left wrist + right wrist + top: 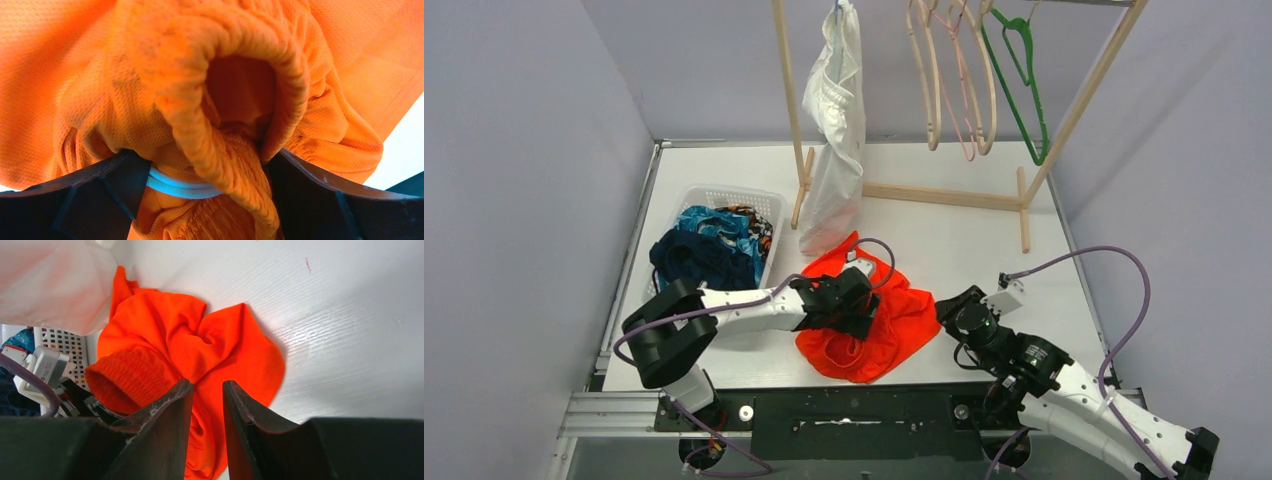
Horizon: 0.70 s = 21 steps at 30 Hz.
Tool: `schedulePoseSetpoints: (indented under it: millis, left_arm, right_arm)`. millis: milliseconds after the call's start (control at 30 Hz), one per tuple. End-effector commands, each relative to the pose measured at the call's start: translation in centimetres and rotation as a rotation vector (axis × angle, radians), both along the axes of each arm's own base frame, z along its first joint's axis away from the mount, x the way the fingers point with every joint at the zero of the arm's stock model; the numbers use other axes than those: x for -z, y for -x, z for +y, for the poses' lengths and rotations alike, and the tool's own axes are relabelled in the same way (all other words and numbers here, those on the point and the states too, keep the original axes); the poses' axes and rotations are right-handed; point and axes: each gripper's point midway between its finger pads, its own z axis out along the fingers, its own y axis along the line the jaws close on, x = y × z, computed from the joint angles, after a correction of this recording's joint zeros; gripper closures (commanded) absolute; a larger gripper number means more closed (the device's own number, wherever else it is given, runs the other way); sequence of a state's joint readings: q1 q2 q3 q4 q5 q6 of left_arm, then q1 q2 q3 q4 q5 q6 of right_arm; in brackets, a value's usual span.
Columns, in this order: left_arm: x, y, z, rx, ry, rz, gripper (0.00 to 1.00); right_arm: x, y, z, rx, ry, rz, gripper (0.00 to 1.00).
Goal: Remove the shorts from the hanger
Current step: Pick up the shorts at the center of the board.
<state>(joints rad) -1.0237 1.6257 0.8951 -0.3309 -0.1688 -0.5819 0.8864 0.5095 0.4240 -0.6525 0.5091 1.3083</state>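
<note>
The bright orange shorts (894, 325) lie crumpled on the white table, front centre. My left gripper (862, 312) rests on them. In the left wrist view it (200, 175) is wide open around the bunched waistband of the orange shorts (220, 100), with a light blue hanger bar (180, 189) caught in the fabric between the fingers. My right gripper (948, 306) is at the shorts' right edge. In the right wrist view it (206, 387) has its jaws a narrow gap apart, empty, just above the orange shorts (200, 340). White shorts (836, 110) hang from the wooden rack (789, 90).
A white basket (764, 200) at the left holds the teal-blue (724, 228), dark navy (694, 260) and camouflage (749, 213) shorts. Bare beige (929, 80), pink (961, 90) and green (1019, 70) hangers hang on the rack. The rack's base bar (944, 195) crosses the back of the table.
</note>
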Motion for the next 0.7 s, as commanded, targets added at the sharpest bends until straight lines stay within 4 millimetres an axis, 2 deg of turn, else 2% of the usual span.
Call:
schedulePoseSetpoints:
  millis: [0, 67, 133, 200, 233, 267, 367, 500, 567, 667]
  left_arm:
    - [4.9, 3.6, -0.2, 0.041, -0.086, 0.114, 0.17]
    - [6.4, 3.8, 1.0, 0.031, -0.190, 0.091, 0.31]
    - [6.9, 3.8, 1.8, 0.016, -0.260, 0.024, 0.57]
    - [7.0, 3.4, 2.9, -0.015, -0.314, -0.047, 0.79]
    - [6.8, 2.9, 3.6, -0.039, -0.349, -0.092, 0.94]
    - [6.1, 2.4, 4.4, -0.070, -0.385, -0.134, 1.00]
    - [1.6, 0.5, 6.2, -0.179, -0.453, -0.322, 1.00]
    - [-6.7, -2.1, 8.2, -0.372, -0.402, -0.552, 1.00]
    - [-11.3, -2.8, 9.3, -0.456, -0.358, -0.643, 1.00]
    - [-17.1, -3.6, 11.4, -0.551, -0.310, -0.766, 1.00]
  right_arm:
    - [-0.5, -0.7, 0.2, 0.044, -0.054, -0.044, 0.69]
    - [-0.8, -0.8, 0.3, 0.047, -0.081, -0.056, 0.69]
    - [-0.9, -0.8, 0.4, 0.051, -0.099, -0.062, 0.69]
    - [-0.7, -0.7, 0.1, 0.065, -0.101, -0.058, 0.69]
    - [-0.6, -0.7, 0.0, 0.072, -0.104, -0.056, 0.69]
    - [-0.5, -0.6, -0.1, 0.081, -0.109, -0.051, 0.69]
    - [-0.2, -0.5, -0.3, 0.087, -0.100, -0.044, 0.69]
    - [0.3, -0.5, -0.6, 0.098, -0.088, -0.043, 0.69]
    - [0.4, -0.6, -0.6, 0.099, -0.087, -0.043, 0.69]
    - [0.5, -0.6, -0.5, 0.099, -0.089, -0.045, 0.69]
